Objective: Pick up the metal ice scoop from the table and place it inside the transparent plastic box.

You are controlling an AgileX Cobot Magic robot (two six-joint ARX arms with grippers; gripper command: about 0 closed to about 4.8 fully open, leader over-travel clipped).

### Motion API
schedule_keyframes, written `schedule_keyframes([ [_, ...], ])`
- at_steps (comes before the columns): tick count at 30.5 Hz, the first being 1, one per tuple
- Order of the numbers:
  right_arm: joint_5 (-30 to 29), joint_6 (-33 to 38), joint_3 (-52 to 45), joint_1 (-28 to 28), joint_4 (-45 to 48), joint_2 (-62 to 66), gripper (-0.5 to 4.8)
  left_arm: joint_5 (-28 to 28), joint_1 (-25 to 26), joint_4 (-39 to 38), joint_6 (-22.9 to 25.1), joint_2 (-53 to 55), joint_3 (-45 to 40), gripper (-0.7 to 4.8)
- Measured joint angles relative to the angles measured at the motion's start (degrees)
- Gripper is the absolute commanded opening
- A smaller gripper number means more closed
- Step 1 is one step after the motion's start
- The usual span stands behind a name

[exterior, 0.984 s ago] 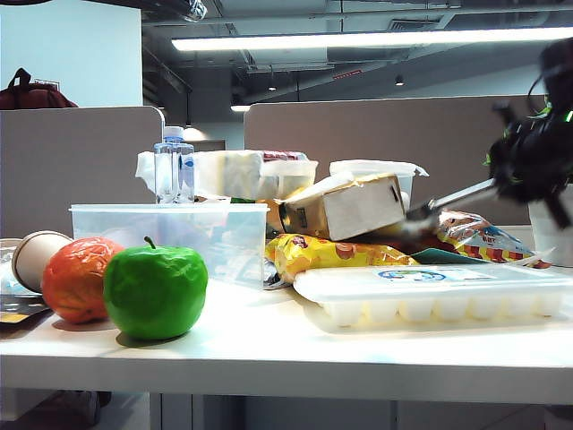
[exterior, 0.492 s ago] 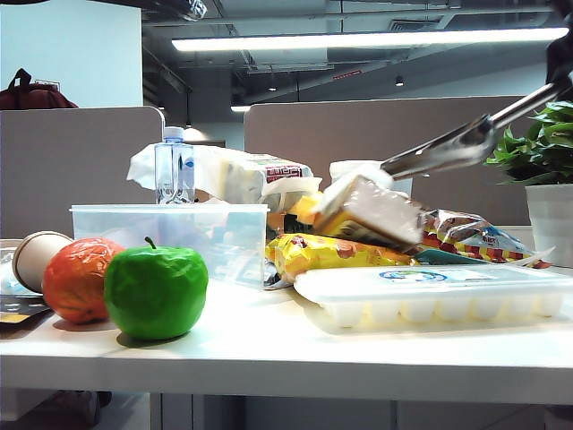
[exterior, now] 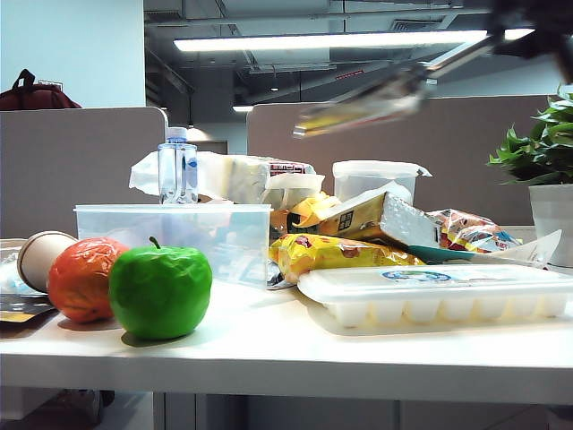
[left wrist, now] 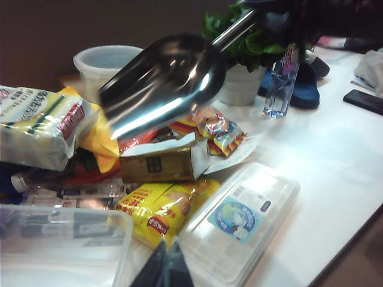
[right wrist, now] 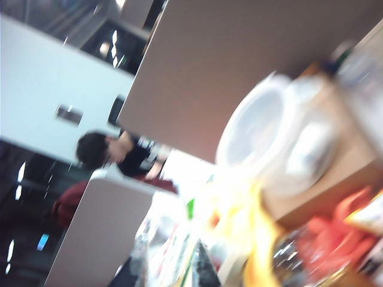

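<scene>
The right pincer [exterior: 528,36], at the exterior view's upper right (dark and blurred), is clamped on the handle of the metal ice scoop [left wrist: 164,81], which hangs in the air above the snack packets [exterior: 345,251]. The transparent plastic box [exterior: 179,228] sits on the tabletop [exterior: 286,345] behind the green apple [exterior: 161,291]. Only the left pincer [left wrist: 164,269] tips show, too little to tell its opening.

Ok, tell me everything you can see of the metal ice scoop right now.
The metal ice scoop is shiny silver steel, with a rounded trough bowl and a straight tubular handle. It is off the table, in the air above the snack packets, tilted with the bowl lower than the handle. The handle runs up to the right gripper, which holds its far end. It is blurred in the exterior view. Nothing else touches it.
</scene>
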Motion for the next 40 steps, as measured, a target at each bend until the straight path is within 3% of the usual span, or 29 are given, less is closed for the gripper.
schedule_keyframes([
  [4,6.73,-0.94,0.07,9.86,3.87,1.64,-0.09,0.11,0.79,0.02,0.0,-1.2,0.0,-0.05],
  [11,15.26,-1.6,1.09,20.46,16.24,12.07,-0.09,-0.02,1.31,0.07,0.0,-2.16,0.0,-0.05],
  [16,19.91,-3.52,5.99,25.77,23.71,22.97,-0.09,-0.04,1.36,-0.79,0.0,-2.27,0.0,-0.05],
  [22,21.9,-8.79,16.9,29.97,26.29,33.48,-0.09,-0.15,1.73,-1.29,0.0,-3.82,0.0,-0.05],
  [29,24.65,-13.0,23.69,32.02,19.85,39.47,-0.07,-0.07,1.7,-1.68,0.0,-3.91,0.0,-0.05],
  [33,25.11,-13.22,23.69,32.33,17.9,39.95,1.67,-0.07,1.7,-1.68,0.0,-3.96,0.0,-0.05],
  [40,21.55,-13.05,23.74,32.37,18.29,39.95,1.99,-0.07,1.7,-1.68,0.0,-4.04,0.0,-0.05],
])
